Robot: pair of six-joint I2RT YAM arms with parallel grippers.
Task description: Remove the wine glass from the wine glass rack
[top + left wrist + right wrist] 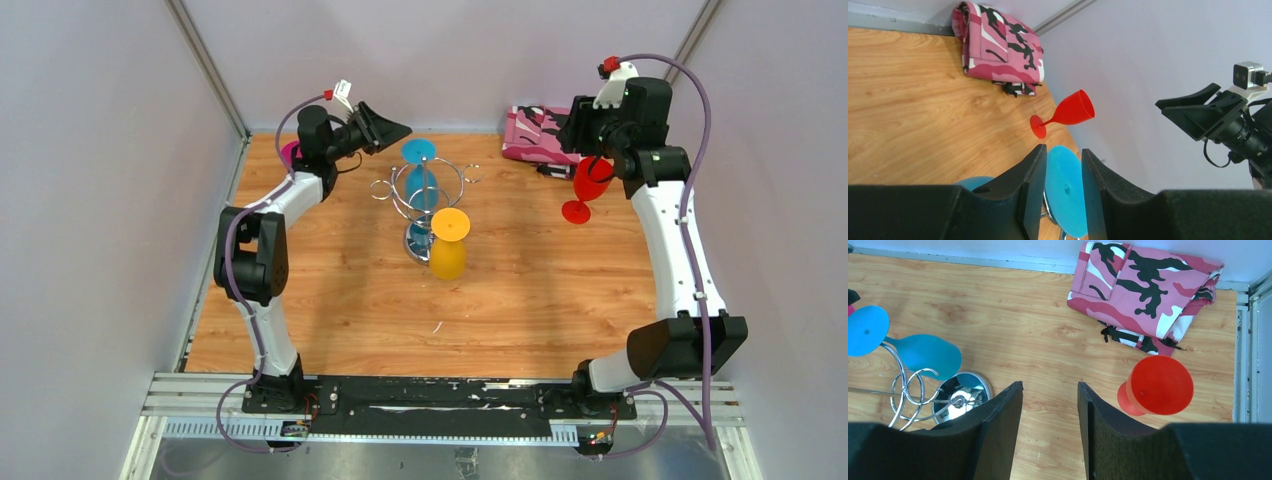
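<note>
Wooden table (pixel 330 290); rack (pixel 960 395) holds 2 glasses (pixel 447 258).

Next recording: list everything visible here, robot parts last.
chrome wire wine glass rack: one, silver, table centre
blue plastic wine glass: one, blue, on rack, far side
yellow plastic wine glass: one, yellow, on rack, near side
red plastic wine glass: one, red, beside cloth
pink camouflage cloth: one, pink-black-white, far right corner
magenta object: one, magenta, behind left arm
left tool: one, black, open near blue glass
right tool: one, black, open near red glass
</note>
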